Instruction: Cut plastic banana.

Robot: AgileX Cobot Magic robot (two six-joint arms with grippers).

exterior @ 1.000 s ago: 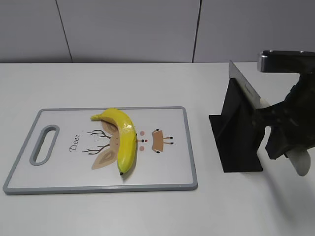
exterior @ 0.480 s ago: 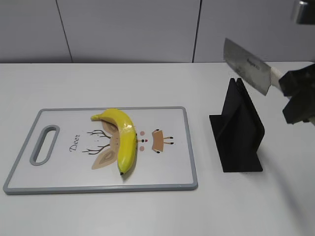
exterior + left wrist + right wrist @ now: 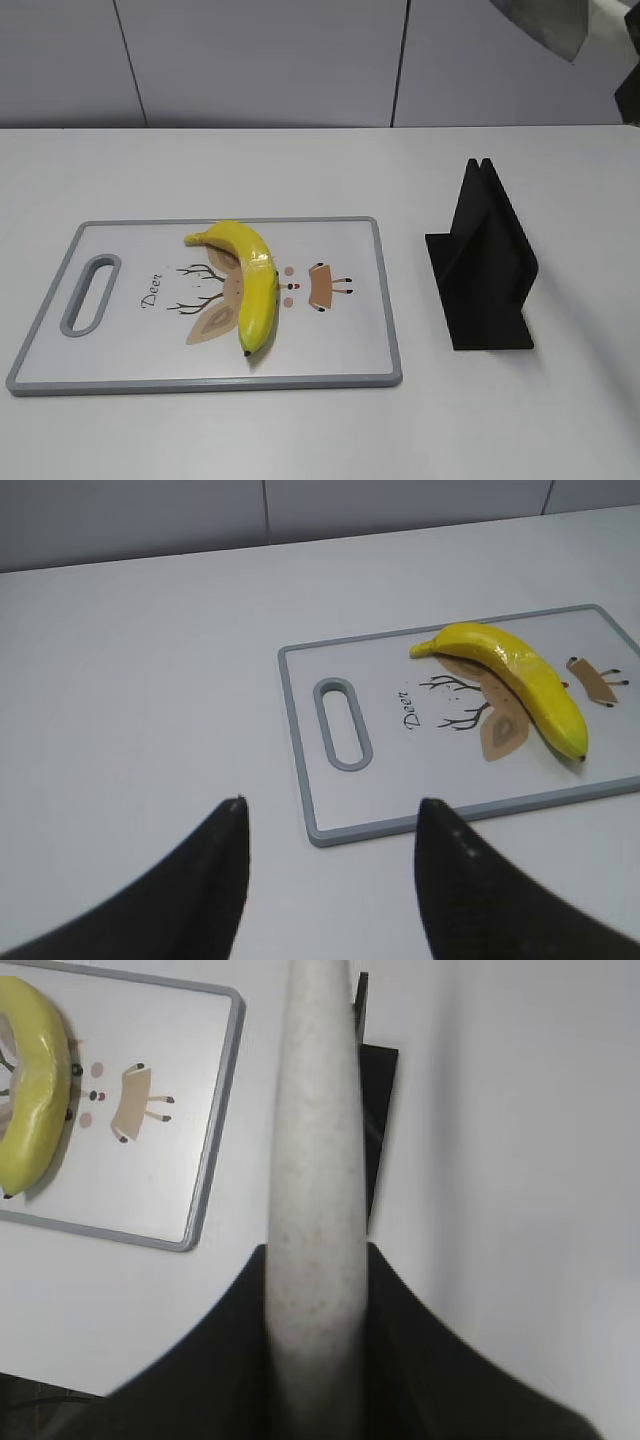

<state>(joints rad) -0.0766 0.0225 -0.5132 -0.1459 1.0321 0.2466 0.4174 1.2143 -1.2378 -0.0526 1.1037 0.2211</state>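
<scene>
The yellow plastic banana [image 3: 250,283] lies curved on the white cutting board [image 3: 350,340] with a grey rim; it also shows in the left wrist view [image 3: 515,680] and at the left edge of the right wrist view [image 3: 30,1090]. My right gripper [image 3: 316,1260] is shut on the speckled off-white handle of a knife [image 3: 314,1150]. The knife's steel blade [image 3: 545,20] shows at the top right corner of the exterior view, high above the table. My left gripper [image 3: 330,820] is open and empty, above bare table just left of the board's handle end.
A black knife stand [image 3: 483,262] sits on the table right of the board, empty; it also shows in the right wrist view [image 3: 375,1110]. The board has a handle slot [image 3: 90,293] at its left end. A grey wall runs behind the table.
My right gripper has lifted the knife out of the black stand and raised it up and right, almost out of the exterior view. The banana and board have not moved.
</scene>
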